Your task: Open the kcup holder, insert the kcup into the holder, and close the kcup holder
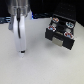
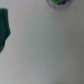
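Seen from my remote station: the white Franka arm hangs over a pale, bare tabletop (image 1: 35,67) at the exterior view's left, its gripper (image 1: 22,50) low and close to the surface. Well apart, at the exterior view's right, sits the black boxy kcup holder (image 1: 61,31). Its drawer looks shut, with round slots on the holder's top carrying pods with reddish and bluish tops (image 1: 66,34), though the blur stops me calling it fully shut.

I judge the opening step still to be done, before fetching the pod. The small pale kcup with its bright green top (image 2: 59,2) shows only in the wrist view, cut off at the frame's edge and resting on the table; I cannot find it in the exterior view, where the arm may be hiding it. The wrist view also shows a dark green shape (image 2: 5,27) at its margin that I cannot identify.

Neither view shows the fingers clearly, so I cannot tell whether the claw is spread or clenched; nothing appears held.

Next, by my reading, I must open the drawer, then centre the claw over the pod, descend, and grip it squarely before carrying it to a free slot.
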Motion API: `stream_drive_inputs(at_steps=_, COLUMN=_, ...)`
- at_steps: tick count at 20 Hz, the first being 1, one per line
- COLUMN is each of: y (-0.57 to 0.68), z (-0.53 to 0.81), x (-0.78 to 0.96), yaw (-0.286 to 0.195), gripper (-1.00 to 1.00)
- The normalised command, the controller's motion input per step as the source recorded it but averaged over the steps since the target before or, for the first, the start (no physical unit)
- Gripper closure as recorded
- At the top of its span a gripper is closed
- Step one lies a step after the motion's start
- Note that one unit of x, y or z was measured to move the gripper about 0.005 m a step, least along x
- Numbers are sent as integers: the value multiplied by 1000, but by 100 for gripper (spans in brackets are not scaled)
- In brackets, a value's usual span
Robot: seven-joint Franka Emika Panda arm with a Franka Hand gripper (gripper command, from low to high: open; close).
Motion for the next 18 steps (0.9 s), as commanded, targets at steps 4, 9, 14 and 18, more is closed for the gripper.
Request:
stream_drive_inputs(at_steps=4, y=-392, z=-396, x=-132, yaw=-244, gripper=-100)
stream_drive_inputs(at_steps=9, y=-83, z=-287, x=-64, yaw=-179, gripper=-100)
stream_drive_inputs(at_steps=14, y=39, z=-84, x=-24, yaw=-65, gripper=-100)
stream_drive_inputs(at_steps=18, y=164, z=-30, x=-26, yaw=13, gripper=-100)
